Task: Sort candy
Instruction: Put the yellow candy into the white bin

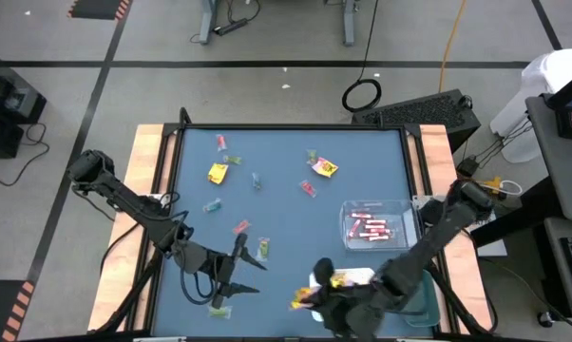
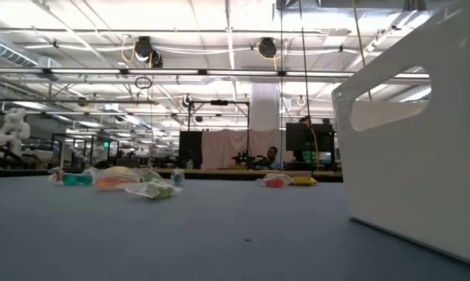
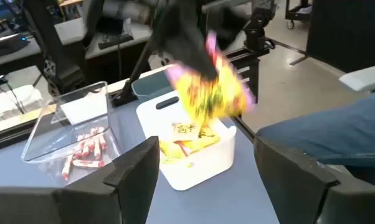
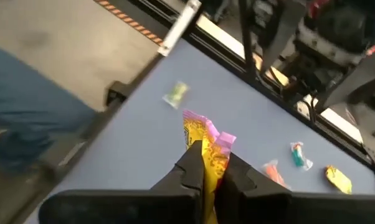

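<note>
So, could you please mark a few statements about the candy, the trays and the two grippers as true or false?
1. The right gripper is shut on a yellow packet. True.
2. The clear tray holds yellow packets. False: it holds pink-red sticks; yellow packets lie in the white bin.
3. The left gripper has its fingers open, with nothing between them. True.
4. All the candy is already in trays. False: several pieces remain loose on the blue table, among them another yellow packet.
5. The left gripper hovers over the clear tray. False: it is at the table's near left part, away from both trays.
</note>
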Controlling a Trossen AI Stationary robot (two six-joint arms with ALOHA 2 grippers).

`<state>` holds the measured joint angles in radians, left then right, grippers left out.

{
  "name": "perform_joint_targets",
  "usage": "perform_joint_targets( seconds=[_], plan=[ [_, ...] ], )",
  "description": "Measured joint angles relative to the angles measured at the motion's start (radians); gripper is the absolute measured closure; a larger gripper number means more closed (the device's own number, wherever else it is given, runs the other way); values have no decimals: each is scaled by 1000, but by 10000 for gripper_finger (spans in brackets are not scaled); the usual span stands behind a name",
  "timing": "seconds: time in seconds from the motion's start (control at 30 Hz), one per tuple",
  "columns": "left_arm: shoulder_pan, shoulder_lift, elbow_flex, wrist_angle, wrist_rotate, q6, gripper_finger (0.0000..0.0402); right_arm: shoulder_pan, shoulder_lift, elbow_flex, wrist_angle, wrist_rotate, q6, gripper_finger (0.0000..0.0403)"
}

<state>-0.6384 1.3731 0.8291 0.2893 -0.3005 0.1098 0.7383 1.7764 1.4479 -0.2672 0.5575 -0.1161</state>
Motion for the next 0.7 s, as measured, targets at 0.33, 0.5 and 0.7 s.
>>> perform_joint_targets(
  seconds=[0.33,0.5,0.7],
  plan=[
    [10,0,0,-1,-5,-6,136,130,-163,0,-80,168,-112,392],
    [7,0,0,-8,-5,-27,136,180,-182,0,-145,290,-171,392],
    [1,0,0,-49,-5,-43,136,233,-182,0,-212,369,-102,392]
  ],
)
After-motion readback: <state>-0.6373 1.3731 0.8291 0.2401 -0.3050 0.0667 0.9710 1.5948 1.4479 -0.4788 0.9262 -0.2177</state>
